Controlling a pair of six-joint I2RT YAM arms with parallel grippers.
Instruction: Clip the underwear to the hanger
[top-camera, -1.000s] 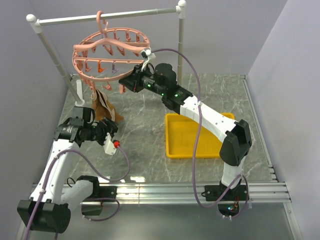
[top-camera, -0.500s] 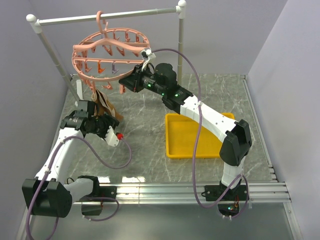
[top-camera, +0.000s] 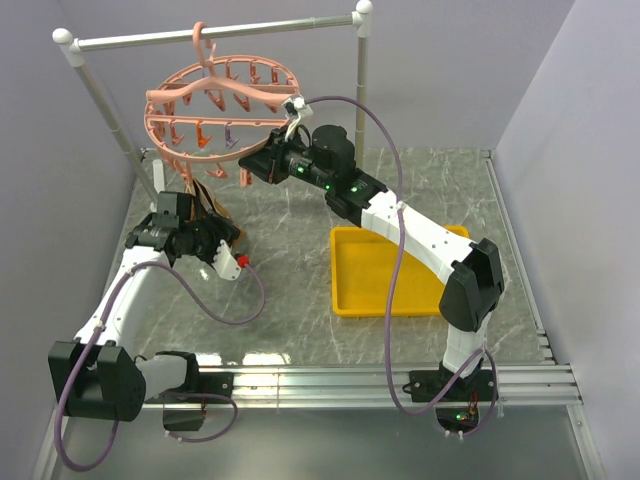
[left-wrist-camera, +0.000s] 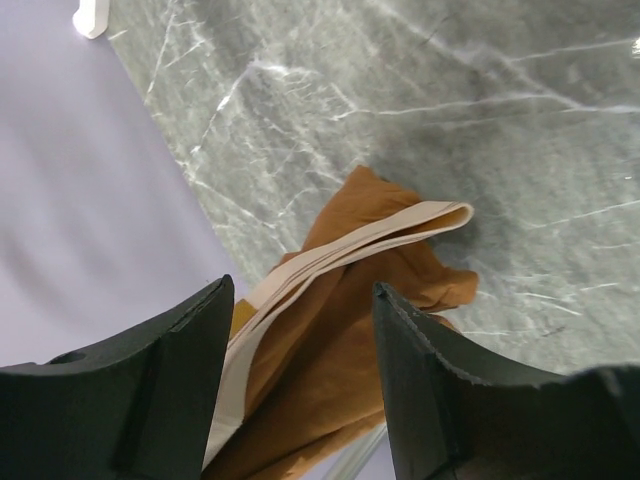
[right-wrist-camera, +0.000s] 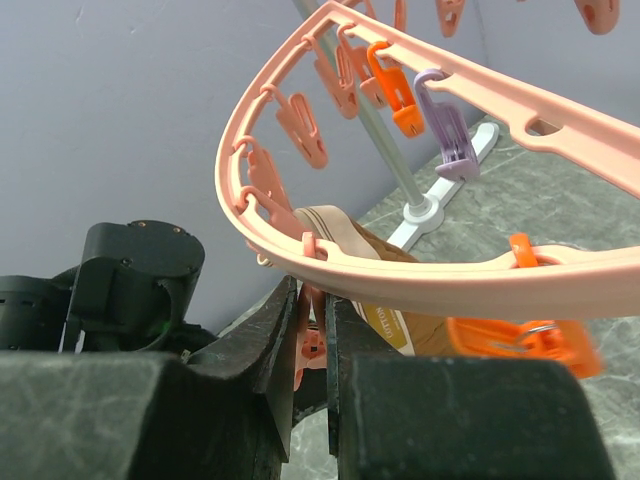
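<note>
The pink round hanger (top-camera: 215, 98) hangs by its hook from the rail. The brown underwear (top-camera: 203, 200) dangles below its left rim, down to the table. My left gripper (top-camera: 222, 236) is open right in front of the cloth. In the left wrist view the underwear (left-wrist-camera: 340, 330) with its tan waistband fills the gap between the spread fingers (left-wrist-camera: 300, 290). My right gripper (top-camera: 247, 164) is under the near rim. In the right wrist view its fingers (right-wrist-camera: 312, 295) are shut on a pink clip (right-wrist-camera: 318, 335) hanging from the hanger ring (right-wrist-camera: 420, 270), with the underwear (right-wrist-camera: 345, 230) just behind.
A yellow tray (top-camera: 395, 270) lies on the marble table under the right arm. The white and grey rail (top-camera: 215, 35) stands on two posts, its foot (right-wrist-camera: 440, 190) by the wall. Orange (right-wrist-camera: 395, 95) and purple (right-wrist-camera: 445, 125) clips hang further along the ring.
My left arm has swung back towards the hanging underwear, so its open fingers now frame the cloth. The right gripper has stayed on the clip.
</note>
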